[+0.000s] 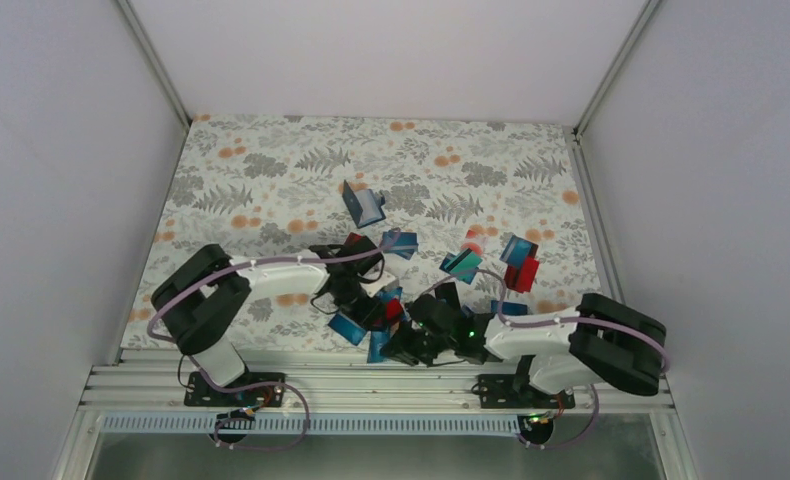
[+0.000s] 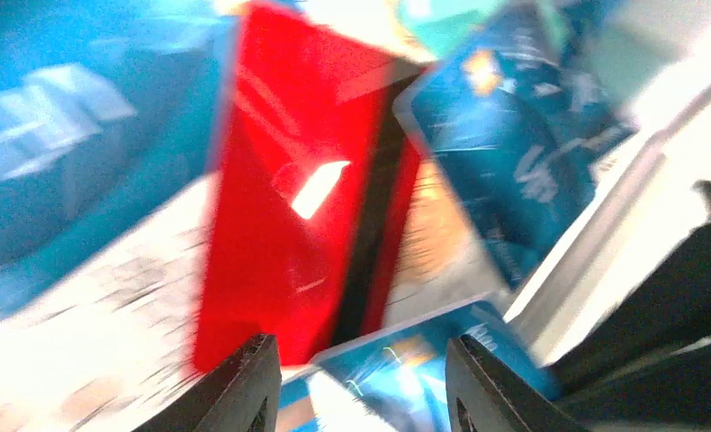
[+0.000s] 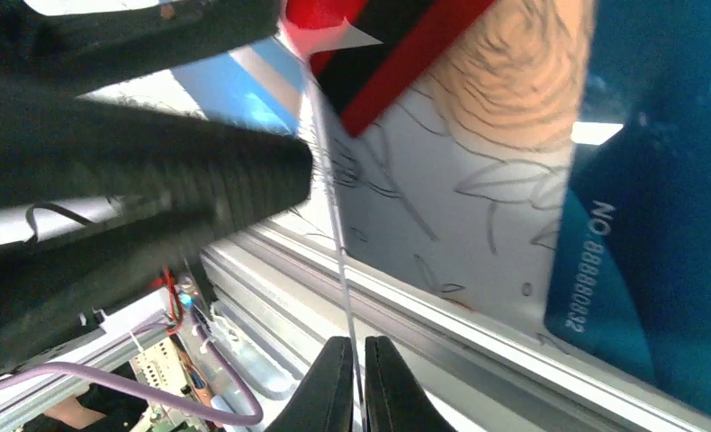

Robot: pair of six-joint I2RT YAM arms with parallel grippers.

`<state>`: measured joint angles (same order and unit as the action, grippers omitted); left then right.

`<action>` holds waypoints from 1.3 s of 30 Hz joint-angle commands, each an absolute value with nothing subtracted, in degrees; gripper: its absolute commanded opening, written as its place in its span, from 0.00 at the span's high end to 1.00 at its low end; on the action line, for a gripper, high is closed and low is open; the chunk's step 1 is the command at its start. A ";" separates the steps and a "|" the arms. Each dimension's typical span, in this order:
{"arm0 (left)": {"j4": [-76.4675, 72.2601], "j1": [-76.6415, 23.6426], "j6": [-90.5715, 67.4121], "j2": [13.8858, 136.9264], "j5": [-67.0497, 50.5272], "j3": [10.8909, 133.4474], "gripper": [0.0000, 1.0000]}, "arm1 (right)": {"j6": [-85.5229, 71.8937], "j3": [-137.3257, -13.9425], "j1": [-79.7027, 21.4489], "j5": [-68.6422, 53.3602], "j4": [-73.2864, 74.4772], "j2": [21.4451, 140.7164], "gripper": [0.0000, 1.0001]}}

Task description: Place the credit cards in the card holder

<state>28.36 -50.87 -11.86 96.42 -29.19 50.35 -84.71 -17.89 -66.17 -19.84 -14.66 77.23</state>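
Note:
The dark navy card holder (image 1: pixel 363 204) stands propped open at the middle back of the floral cloth. Credit cards lie scattered in front of it: blue (image 1: pixel 401 242), teal (image 1: pixel 461 265), red (image 1: pixel 523 272). My left gripper (image 1: pixel 371 305) is open over a small pile of cards. In its blurred wrist view, the left gripper (image 2: pixel 359 344) has a red card (image 2: pixel 298 198) ahead and a blue card (image 2: pixel 397 360) between the fingers. My right gripper (image 1: pixel 392 345) is at the near edge, shut on a thin card seen edge-on (image 3: pixel 334 225) in the right gripper's (image 3: pixel 356 349) own view; from above it looks blue (image 1: pixel 378 346).
The aluminium rail (image 1: pixel 371 385) runs along the near edge, right under the right gripper. The left arm's black body (image 3: pixel 127 171) is close beside the held card. A blue card (image 3: pixel 640 225) lies on the cloth to its right. White walls enclose the table.

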 commanded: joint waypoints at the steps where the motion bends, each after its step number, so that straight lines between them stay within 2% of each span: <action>1: 38.86 -46.60 -15.08 90.24 -17.28 53.69 0.53 | -79.21 -22.06 -63.45 -18.61 -3.98 72.39 0.96; 9: 43.30 -40.59 -19.12 84.75 -12.43 62.02 0.52 | -70.06 -27.95 -51.95 -25.60 5.37 65.58 0.96; 15: 43.40 -36.73 -20.84 86.23 -7.16 68.25 0.51 | -59.64 -37.03 -39.74 -33.22 12.12 69.83 0.96; 24: 45.41 -32.42 -20.52 100.18 -4.58 81.87 0.47 | -45.46 -54.49 -24.72 -41.54 23.60 83.14 0.96; 26: 46.61 -32.18 -21.61 103.30 -4.08 85.25 0.44 | -42.08 -58.21 -23.40 -41.81 26.52 85.93 0.96; 32: 53.36 -31.95 -26.46 114.21 0.70 98.98 0.25 | -34.44 -64.54 -20.64 -45.06 30.82 92.47 0.96; 39: 58.96 -31.05 -32.99 124.77 7.31 112.81 0.23 | -27.95 -71.39 -19.13 -46.88 35.81 98.15 0.96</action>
